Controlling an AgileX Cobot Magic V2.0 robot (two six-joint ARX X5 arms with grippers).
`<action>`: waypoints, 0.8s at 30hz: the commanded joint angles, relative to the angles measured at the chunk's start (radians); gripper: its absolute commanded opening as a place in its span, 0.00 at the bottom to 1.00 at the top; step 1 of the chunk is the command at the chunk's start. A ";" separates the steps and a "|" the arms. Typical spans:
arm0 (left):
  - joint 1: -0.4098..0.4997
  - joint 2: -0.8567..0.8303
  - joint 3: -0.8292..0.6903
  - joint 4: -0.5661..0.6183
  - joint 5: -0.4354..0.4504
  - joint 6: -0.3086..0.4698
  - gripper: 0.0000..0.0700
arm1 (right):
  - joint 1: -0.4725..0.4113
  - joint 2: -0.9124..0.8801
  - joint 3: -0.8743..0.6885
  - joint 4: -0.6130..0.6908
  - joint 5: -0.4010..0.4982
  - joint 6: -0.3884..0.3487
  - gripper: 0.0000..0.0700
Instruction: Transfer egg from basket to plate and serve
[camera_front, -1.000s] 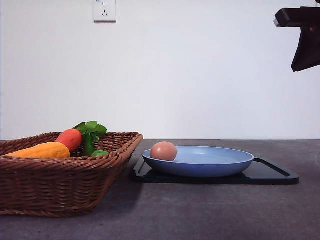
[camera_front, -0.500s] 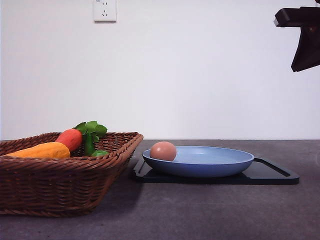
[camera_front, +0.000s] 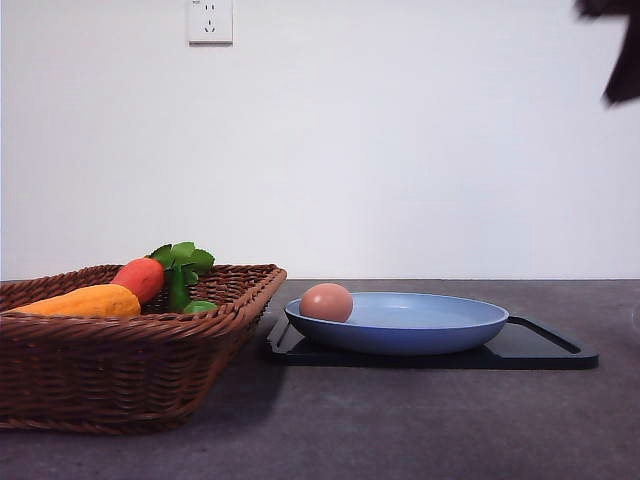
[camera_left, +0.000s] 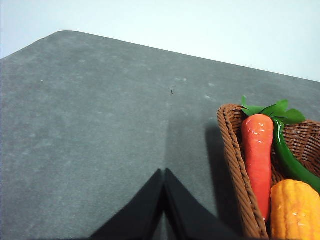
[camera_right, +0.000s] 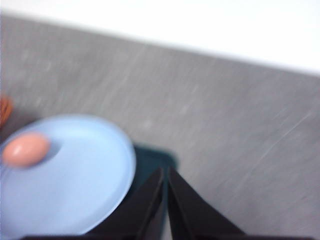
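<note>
The egg (camera_front: 327, 302) lies inside the plate (camera_front: 430, 335), close against the rim on the basket side, with the rest of the blue surface bare. Its long axis runs roughly level and across the front view; the two ends look nearly alike there, so which end is the narrower cannot be told. In the right wrist view the egg (camera_right: 25, 149) also lies by the left rim of the plate (camera_right: 95, 190), though that picture is blurred. The plate sits on a flat black tray (camera_front: 545, 345), one handle of which projects on the side away from the basket.

The basket (camera_front: 130, 370) stands just beside the tray, its corner near the plate's rim. It holds a carrot (camera_front: 140, 278) with green leaves and a long yellow vegetable (camera_front: 85, 300); no egg is visible in it.

Judged from this layout, the transfer is complete and serving remains. The governing relation is plate to right arm: the right gripper (camera_right: 165, 200) is raised above the far edge of the plate and tray, its fingers drawn together with no gap and nothing between them, and the egg lies across the plate from them. A dark part of this arm shows at the top corner of the front view. The left gripper (camera_left: 164, 200) is likewise closed and empty, over bare table (camera_left: 90, 130) beyond the basket's outer end, well apart from the plate. The right arm is the nearer to plate and tray.
</note>
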 joint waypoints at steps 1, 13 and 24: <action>-0.001 -0.002 -0.022 -0.015 0.002 -0.002 0.00 | -0.020 -0.042 -0.024 0.024 -0.007 -0.058 0.00; -0.001 -0.002 -0.022 -0.015 0.002 -0.002 0.00 | -0.340 -0.433 -0.441 0.376 -0.326 -0.038 0.00; -0.001 -0.002 -0.022 -0.014 0.002 -0.002 0.00 | -0.432 -0.584 -0.515 0.134 -0.371 0.052 0.00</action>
